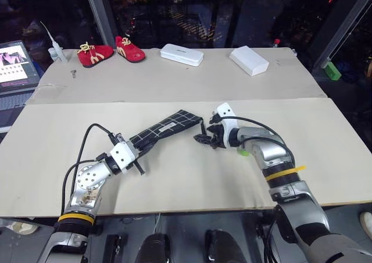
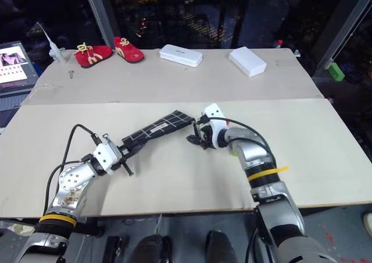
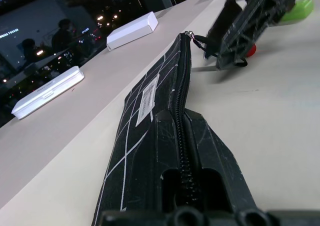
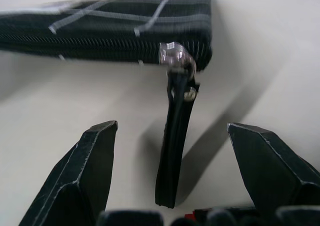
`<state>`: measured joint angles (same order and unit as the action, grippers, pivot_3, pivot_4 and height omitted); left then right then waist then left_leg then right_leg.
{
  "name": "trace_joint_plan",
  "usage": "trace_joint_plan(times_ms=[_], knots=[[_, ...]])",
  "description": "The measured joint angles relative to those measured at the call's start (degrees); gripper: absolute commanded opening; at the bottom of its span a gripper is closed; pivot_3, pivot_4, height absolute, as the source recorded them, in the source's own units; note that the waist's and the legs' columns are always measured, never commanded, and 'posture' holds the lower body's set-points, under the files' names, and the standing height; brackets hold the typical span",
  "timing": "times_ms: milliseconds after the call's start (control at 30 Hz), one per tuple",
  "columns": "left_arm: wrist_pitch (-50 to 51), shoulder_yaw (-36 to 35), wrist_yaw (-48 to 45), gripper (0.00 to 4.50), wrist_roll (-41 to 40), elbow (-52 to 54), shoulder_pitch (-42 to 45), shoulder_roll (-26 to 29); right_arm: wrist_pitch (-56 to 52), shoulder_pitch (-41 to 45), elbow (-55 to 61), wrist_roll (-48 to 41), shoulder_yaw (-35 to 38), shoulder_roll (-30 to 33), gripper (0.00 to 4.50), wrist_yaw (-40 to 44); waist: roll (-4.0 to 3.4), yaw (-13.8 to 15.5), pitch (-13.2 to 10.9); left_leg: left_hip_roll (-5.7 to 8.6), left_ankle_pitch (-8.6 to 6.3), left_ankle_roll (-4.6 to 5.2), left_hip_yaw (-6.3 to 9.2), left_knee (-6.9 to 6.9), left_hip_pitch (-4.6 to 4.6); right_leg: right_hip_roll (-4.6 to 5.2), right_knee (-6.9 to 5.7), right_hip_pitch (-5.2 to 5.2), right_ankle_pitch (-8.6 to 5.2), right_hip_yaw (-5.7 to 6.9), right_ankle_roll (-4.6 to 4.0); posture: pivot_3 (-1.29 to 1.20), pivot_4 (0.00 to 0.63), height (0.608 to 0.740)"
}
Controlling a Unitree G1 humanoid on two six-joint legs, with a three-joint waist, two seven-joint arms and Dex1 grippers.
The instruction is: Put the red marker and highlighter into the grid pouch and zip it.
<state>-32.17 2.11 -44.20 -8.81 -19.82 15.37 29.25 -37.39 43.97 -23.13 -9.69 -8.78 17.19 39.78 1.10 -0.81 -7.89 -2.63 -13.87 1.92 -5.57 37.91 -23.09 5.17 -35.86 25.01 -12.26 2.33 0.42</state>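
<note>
R fingers point(image 4: 90, 166) spread either side of zipper pull point(image 4: 172, 151); L gripper point(image 1: 132, 156) clenched on grid pouch point(image 1: 165, 128). Centre tab, then pinch.

Counter point(image 1: 174, 181), near board: grid pouch point(image 1: 165, 128) lies diagonally at centre, its near-left end clamped in the left claw point(image 1: 135, 152), its far-right end carrying the zipper pull point(image 4: 175, 146). Right claw point(image 1: 204, 138) just right of that end, fingers spread either side of the pull. Highlighter point(image 3: 295, 10) on the counter beneath the right arm, just behind the claw.

Far board, left to right: pair of shoes point(image 1: 110, 51); flat case point(image 1: 182, 54); box point(image 1: 249, 60). Laptop point(image 1: 16, 71) off the counter's left edge.
</note>
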Motion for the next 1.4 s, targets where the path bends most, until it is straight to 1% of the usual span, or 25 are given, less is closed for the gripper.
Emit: trace_joint_plan(times_ms=[100, 167, 200, 233, 267, 333, 367, 400, 533, 700, 867, 1000, 1133, 1233, 1400], knots=[[0.0, -0.1, 0.2, 0.0, 0.0, 0.1, 0.0, 0.0, 1.6, 0.8, -1.7, 0.5, 0.1, -0.1, 2.91, -0.2, 0.0, 0.0, 0.0, -0.01, 0.0, 0.0, 0.0, 0.0, 0.01, -0.01, 0.0, 0.0, 0.0, 0.0, 0.0, 0.0, 0.15, 0.74], [0.0, -0.1, 0.2, 0.0, 0.0, 0.1, 0.0, 0.0, 2.6, 0.9, -2.0, 0.5, 0.3, -0.2, 2.1, -0.1, 0.0, 0.0, 0.0, -0.01, 0.0, 0.0, 0.0, 0.0, 0.01, -0.01, 0.01, 0.0, 0.0, 0.0, 0.0, 0.0, 0.15, 0.74], [0.0, -0.1, 0.3, 0.0, 0.0, 0.1, 0.0, 0.0, 3.0, 0.9, -2.0, 0.4, 0.3, -0.2, 1.82, 0.2, 0.0, 0.0, 0.0, -0.01, 0.0, 0.0, 0.0, 0.0, 0.01, -0.01, 0.01, 0.0, 0.0, 0.0, 0.0, 0.0, 0.15, 0.74], [0.0, -0.2, 0.3, 0.0, 0.0, 0.1, 0.0, 0.0, 3.3, 0.9, -2.0, 0.4, 0.3, -0.2, 1.43, 0.6, 0.0, 0.0, 0.0, -0.01, 0.0, 0.0, 0.01, 0.0, 0.02, -0.01, 0.0, 0.0, 0.0, 0.0, 0.0, 0.0, 0.15, 0.74], [0.0, -0.2, 0.3, 0.0, 0.0, 0.1, 0.0, 0.0, 3.4, 0.9, -2.0, 0.4, 0.3, -0.2, 1.17, 0.9, 0.0, 0.0, 0.0, -0.01, 0.0, 0.0, 0.01, 0.0, 0.02, -0.01, 0.0, 0.0, 0.0, 0.0, 0.0, 0.0, 0.15, 0.74], [0.0, -0.3, 0.3, 0.0, 0.0, 0.1, 0.0, 0.0, 3.5, 0.8, -1.9, 0.4, 0.3, -0.2, 0.34, 1.5, 0.0, -0.1, 0.0, -0.02, 0.0, 0.0, 0.01, 0.0, 0.02, -0.01, 0.0, 0.0, 0.0, 0.0, 0.0, 0.0, 0.15, 0.74], [0.0, -0.3, 0.3, 0.0, 0.0, 0.1, 0.0, 0.0, 3.5, 0.8, -1.9, 0.4, 0.3, -0.2, 0.07, 1.7, 0.0, -0.1, 0.0, -0.02, 0.0, 0.0, 0.01, 0.0, 0.02, -0.01, -0.01, 0.0, 0.0, 0.0, 0.0, 0.0, 0.15, 0.74], [0.0, -0.4, 0.3, 0.0, 0.0, 0.1, 0.0, 0.0, 3.5, 0.8, -1.8, 0.4, 0.3, -0.2, 0.01, 2.1, 0.0, -0.1, 0.0, -0.02, 0.0, 0.0, 0.01, 0.0, 0.02, -0.01, -0.01, 0.0, 0.0, 0.0, 0.0, 0.0, 0.15, 0.74], [0.0, -0.4, 0.3, 0.0, 0.0, 0.1, 0.0, 0.0, 3.5, 0.8, -0.5, 0.5, -0.8, -0.4, 0.01, 3.9, 0.0, -0.1, 0.0, -0.02, 0.0, 0.0, 0.02, 0.0, 0.02, -0.01, -0.01, 0.0, 0.0, 0.0, 0.0, 0.0, 0.15, 0.74], [0.0, -0.4, 0.3, 0.0, 0.0, 0.1, 0.0, 0.0, 3.5, 0.8, 0.3, 2.1, -3.2, -1.0, 0.01, 3.7, 0.0, 0.0, 0.0, -0.02, 0.0, 0.0, 0.02, 0.0, 0.02, 0.0, -0.02, 0.0, 0.0, 0.0, 0.0, 0.0, 0.15, 0.74], [0.0, -0.5, 0.3, 0.0, 0.0, 0.0, 0.1, -0.2, 3.5, 0.8, 3.8, 3.6, -7.2, -2.0, 0.01, 5.4, 0.0, -0.1, 0.0, -0.03, 0.0, 0.0, 0.03, 0.0, 0.02, -0.02, -0.04, 0.01, 0.0, 0.01, 0.0, 0.0, 0.15, 0.74], [0.0, -0.7, 0.2, 0.0, 0.0, -0.4, 0.8, -0.5, 3.5, 0.8, 4.2, 5.6, -11.0, -3.5, 0.01, 6.2, -0.01, -0.1, 0.0, -0.02, 0.0, -0.01, 0.02, 0.01, 0.03, -0.02, -0.03, 0.01, 0.0, 0.01, 0.0, 0.0, 0.15, 0.74], [0.0, -0.8, -0.2, 0.0, 0.0, -1.2, 1.8, -0.6, 3.5, 1.9, 4.5, 6.3, -13.1, -4.9, 0.01, 7.9, -0.01, -0.1, 0.0, 0.0, 0.01, -0.01, 0.02, 0.01, 0.02, -0.02, -0.05, 0.01, 0.0, 0.01, 0.0, 0.0, 0.15, 0.74], [0.0, -0.8, -0.5, 0.0, 0.0, -1.4, 2.4, -0.8, 3.5, 3.4, 6.3, 6.2, -13.9, -6.0, 0.01, 10.0, -0.01, -0.1, 0.0, -0.01, 0.0, -0.01, 0.04, 0.01, 0.01, -0.04, -0.12, 0.01, 0.0, 0.02, 0.0, 0.0, 0.15, 0.74], [0.0, -0.8, -1.3, 0.0, 0.0, -2.4, 2.7, -1.3, 3.5, 6.8, 5.5, 6.1, -12.9, -7.4, 0.01, 10.2, -0.01, -0.1, 0.0, 0.01, 0.01, -0.01, 0.02, 0.02, 0.01, -0.03, -0.12, 0.0, 0.0, 0.03, 0.0, 0.0, 0.15, 0.74]])
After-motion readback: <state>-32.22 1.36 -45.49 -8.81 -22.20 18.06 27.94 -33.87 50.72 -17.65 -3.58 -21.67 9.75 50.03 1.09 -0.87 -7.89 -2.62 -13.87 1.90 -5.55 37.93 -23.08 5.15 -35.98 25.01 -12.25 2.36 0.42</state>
